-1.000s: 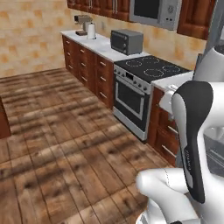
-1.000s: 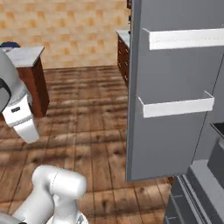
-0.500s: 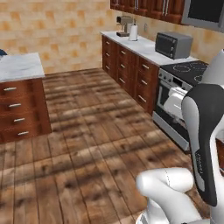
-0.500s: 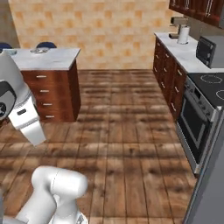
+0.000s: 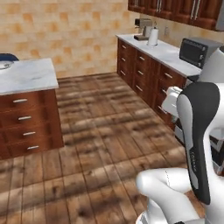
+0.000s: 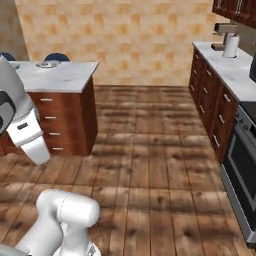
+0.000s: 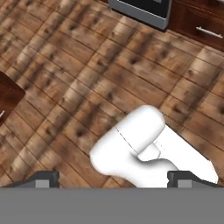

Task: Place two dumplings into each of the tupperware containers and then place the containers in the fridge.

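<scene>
A white marble island counter (image 6: 65,80) on brown wooden drawers is carrying a round grey plate (image 6: 48,64); the plank floor (image 6: 150,150) is lying bare around it.

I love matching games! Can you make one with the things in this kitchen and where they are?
Things:
1. paper towel roll
2. microwave
3. plate
4. oven

Places:
A. on the island counter
B. beside the coffee machine at the counter's far end
C. built in under the right-hand counter
D. on the long counter, nearer than the coffee machine

Pairs: 1-B, 2-D, 3-A, 4-C
</scene>
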